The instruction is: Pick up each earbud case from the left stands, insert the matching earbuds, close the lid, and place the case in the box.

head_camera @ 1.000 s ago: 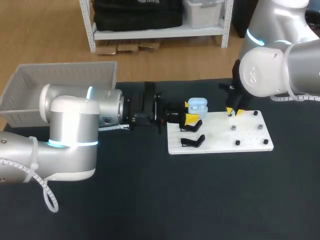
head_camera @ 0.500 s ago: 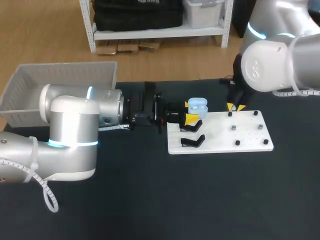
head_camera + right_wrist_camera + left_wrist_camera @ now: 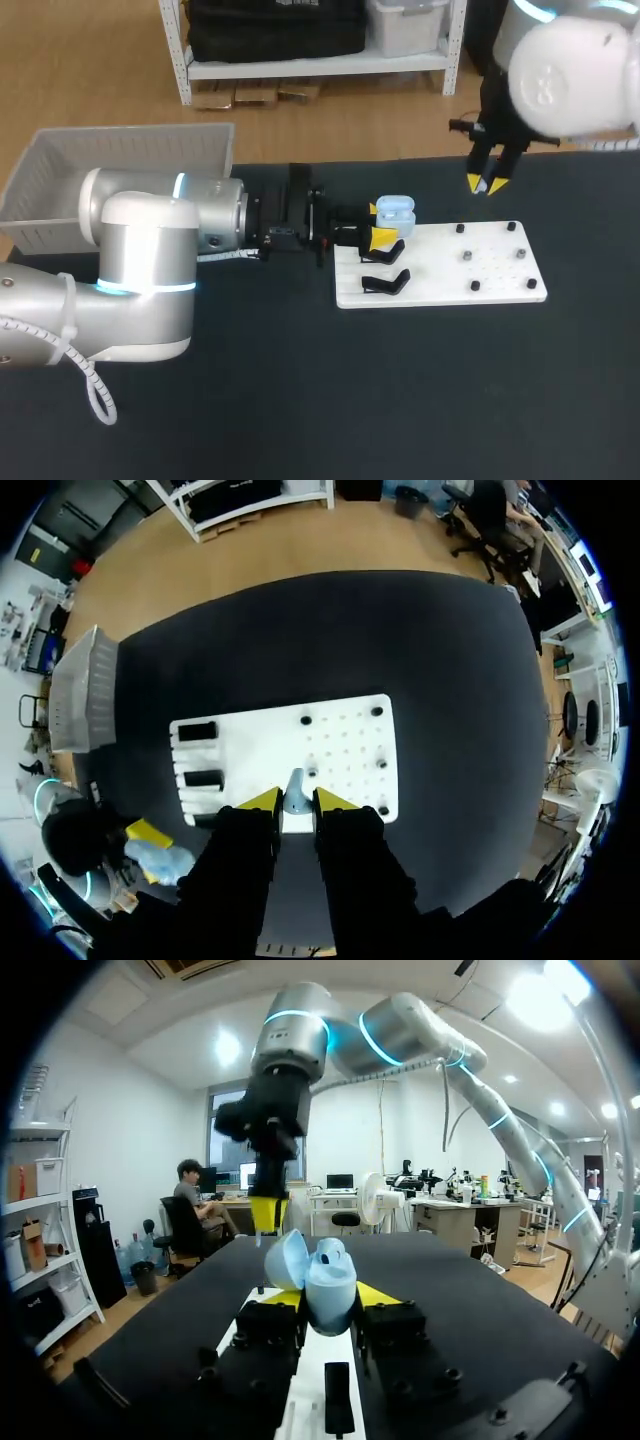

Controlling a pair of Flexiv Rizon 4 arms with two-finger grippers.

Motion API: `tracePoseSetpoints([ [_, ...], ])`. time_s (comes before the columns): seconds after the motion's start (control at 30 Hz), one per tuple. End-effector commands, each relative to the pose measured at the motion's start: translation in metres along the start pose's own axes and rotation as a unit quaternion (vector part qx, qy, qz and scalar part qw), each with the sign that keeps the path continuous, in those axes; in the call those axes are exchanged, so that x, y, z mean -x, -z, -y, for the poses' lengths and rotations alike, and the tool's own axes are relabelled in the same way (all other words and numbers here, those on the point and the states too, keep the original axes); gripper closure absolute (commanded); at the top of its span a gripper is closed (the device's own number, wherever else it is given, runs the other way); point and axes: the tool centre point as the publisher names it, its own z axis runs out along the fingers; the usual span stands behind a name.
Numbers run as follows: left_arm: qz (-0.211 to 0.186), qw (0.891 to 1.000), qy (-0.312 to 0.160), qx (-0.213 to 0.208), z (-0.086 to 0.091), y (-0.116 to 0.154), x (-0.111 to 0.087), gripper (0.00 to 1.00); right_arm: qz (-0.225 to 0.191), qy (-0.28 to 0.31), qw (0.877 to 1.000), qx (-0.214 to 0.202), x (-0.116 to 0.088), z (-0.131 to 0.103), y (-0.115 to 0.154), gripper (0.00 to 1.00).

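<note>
One pale blue earbud case [image 3: 396, 210] is off its stand, pinched from both sides between the two yellow tips of the left end effector [image 3: 378, 224]. It is held at the left edge of the white board [image 3: 440, 270]. In the left wrist view the earbud case [image 3: 326, 1282] sits upright between the fingers with its lid swung open.

Three black stands [image 3: 385, 252] lie one behind the other along the board's left side, just beside the held case. Six small pegs [image 3: 520, 253] stand on the board's right half in three rows of two.

The right end effector [image 3: 487, 184] hangs above the dark desk [image 3: 300, 400], beyond the board's far edge and well apart from the left one. Its fingers point down. In the right wrist view they are pressed in on one small pale earbud [image 3: 296, 788], which sits between the yellow tips of the right end effector [image 3: 296, 800].

One grey box [image 3: 120, 160] sits at the desk's far left corner, behind the left arm [image 3: 150, 250]. What lies inside it cannot be seen.
</note>
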Motion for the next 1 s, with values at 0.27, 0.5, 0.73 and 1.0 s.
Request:
tracePoseSetpoints([
  [0.27,0.002,1.000,-0.001,0.002,0.000,0.000,-0.001,1.00,-0.027,0.024,0.999,-0.026,-0.050,-0.032,0.069,1.00],
  [0.5,0.002,1.000,-0.001,0.002,0.000,0.000,-0.001,1.00,-0.034,0.025,0.999,-0.028,-0.054,-0.037,0.071,1.00],
  [0.73,0.002,1.000,-0.001,0.002,0.000,0.000,-0.001,1.00,-0.034,0.025,0.999,-0.028,-0.054,-0.037,0.071,1.00],
  [1.0,0.002,1.000,-0.001,0.002,0.000,0.000,-0.001,1.00,-0.043,0.073,0.995,-0.049,-0.052,-0.058,0.066,1.00],
])
